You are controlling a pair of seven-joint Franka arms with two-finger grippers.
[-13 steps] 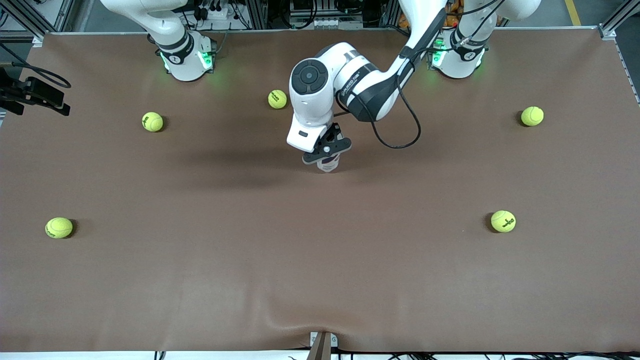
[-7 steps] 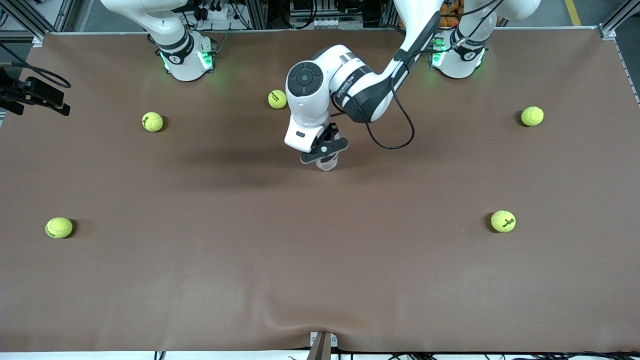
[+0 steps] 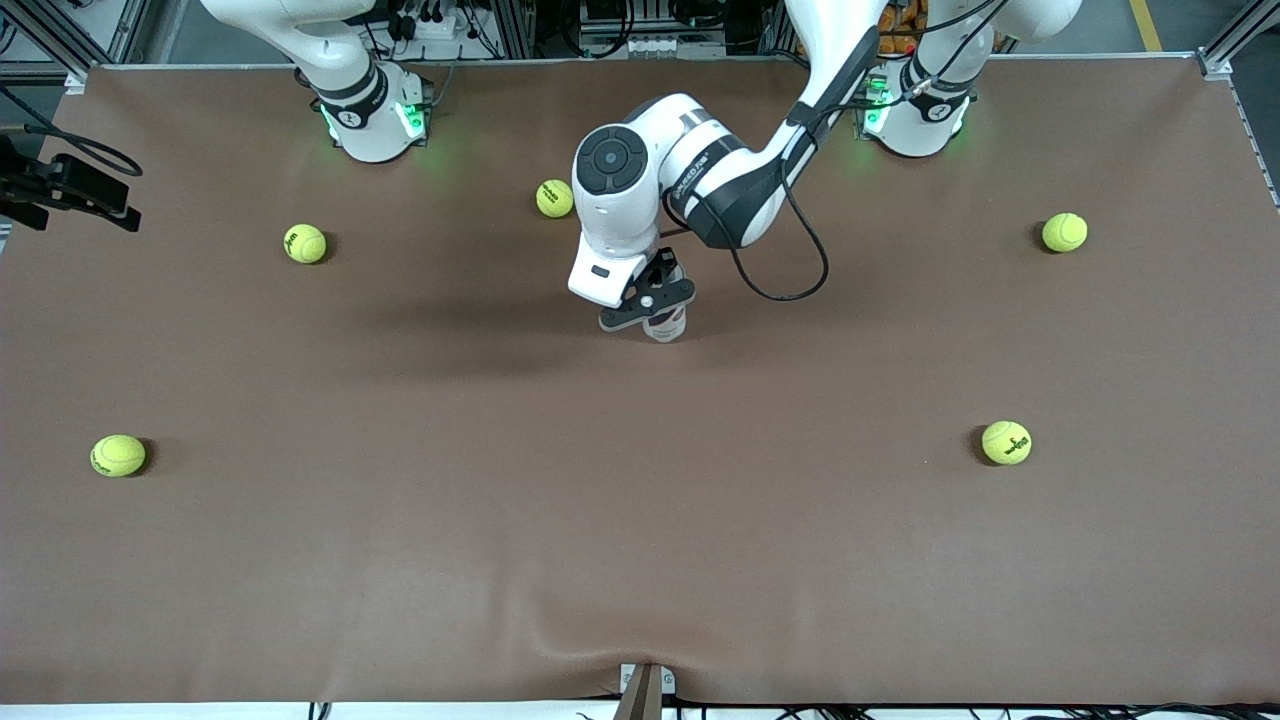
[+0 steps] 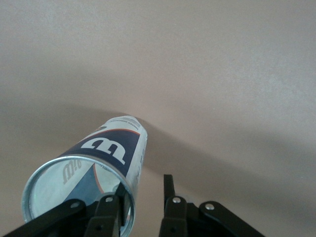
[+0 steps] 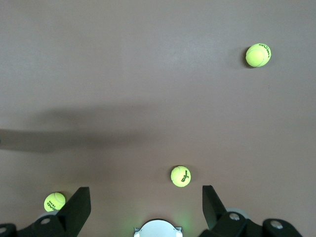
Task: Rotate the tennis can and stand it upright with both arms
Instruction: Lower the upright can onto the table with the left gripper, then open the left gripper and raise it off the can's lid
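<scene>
One upright, empty tennis can (image 4: 98, 163), left end effector (image 4: 143, 210) parted astride its rim

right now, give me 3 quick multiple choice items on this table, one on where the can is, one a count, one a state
1. Where is the tennis can?
A. under the left gripper, mid-table
B. by the right arm's base
C. at the table's front edge

2. How many tennis balls lie on the table?
A. three
B. five
C. seven

3. How is the can posed?
A. lying flat
B. standing upright
C. lifted in the air

Answers: 1 A, the front view shows it below that gripper. 2 B, five show in the front view. 3 B, the left wrist view looks down into its open rim.
</scene>
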